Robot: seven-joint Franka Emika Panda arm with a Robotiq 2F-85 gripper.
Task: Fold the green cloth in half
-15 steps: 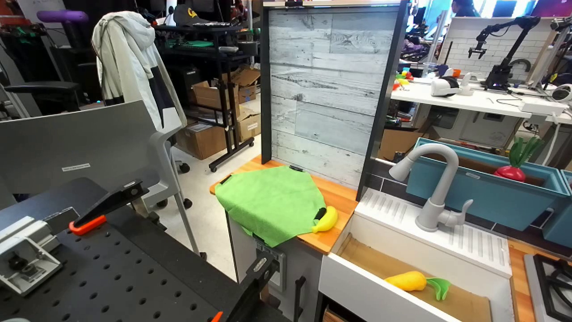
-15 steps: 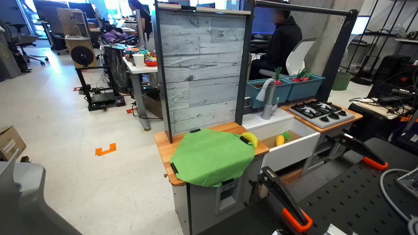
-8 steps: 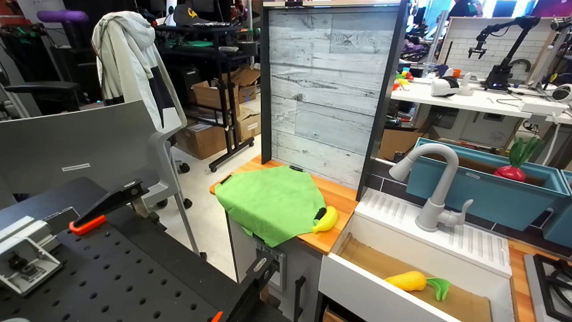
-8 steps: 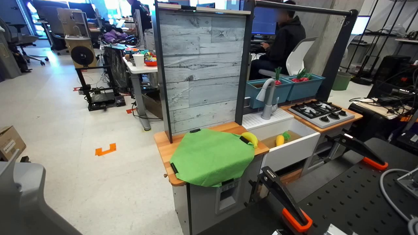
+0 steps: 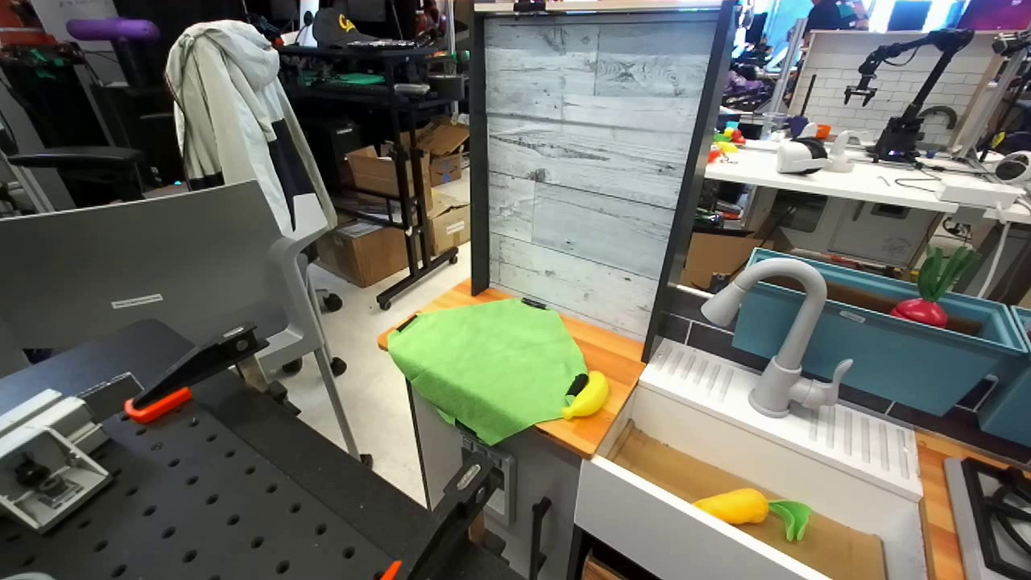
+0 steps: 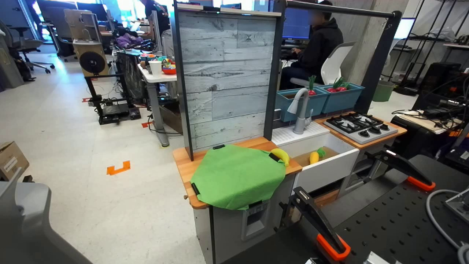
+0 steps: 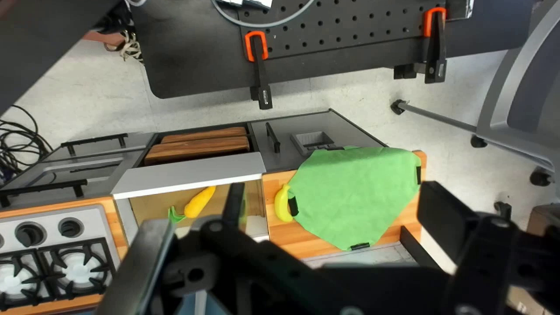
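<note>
The green cloth [image 7: 354, 192] lies spread out over the wooden counter, with black strips at its corners; it shows in both exterior views [image 5: 495, 358] [image 6: 240, 174]. Its front part hangs over the counter's front edge. In the wrist view my gripper [image 7: 333, 192] is open and empty, its fingers wide apart, one on each side of the cloth and well above it. The gripper is out of view in both exterior views. A yellow banana [image 7: 282, 203] lies on the counter, touching or nearly touching the cloth's black-strip corner by the sink.
A grey-white plank panel [image 6: 227, 80] stands upright at the counter's back. A sink [image 5: 676, 507] with a yellow carrot-like toy [image 5: 733, 506] and a tall faucet [image 5: 785, 346] are beside it. A stove [image 6: 359, 126] stands beyond. A black table with clamps [image 6: 322, 223] faces the counter.
The cloth, the banana and the counter look unchanged. Only my gripper and people in the background have moved slightly.
</note>
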